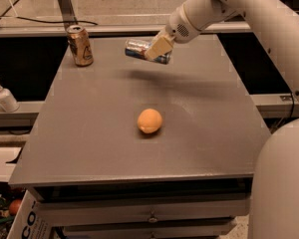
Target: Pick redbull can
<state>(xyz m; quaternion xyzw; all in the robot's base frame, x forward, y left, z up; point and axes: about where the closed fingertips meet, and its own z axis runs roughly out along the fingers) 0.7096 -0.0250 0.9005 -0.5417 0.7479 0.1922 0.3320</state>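
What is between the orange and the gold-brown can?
Only bare tabletop, in the camera view; the gripper holds the redbull can above the far end.

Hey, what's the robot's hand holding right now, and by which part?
The hand, over the far side of the grey table, holds the slim blue and silver metal can sideways in the air, gripped near its right end.

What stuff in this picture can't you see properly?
All in the camera view:
- redbull can: part of its right half is hidden by the gripper, which is shut on it above the table.
- gold-brown can: the writing on its label is too small to read.
- cardboard box, bottom left: cut off by the edge, so only some letters show.
- robot's base: cut off by the right and bottom edges.
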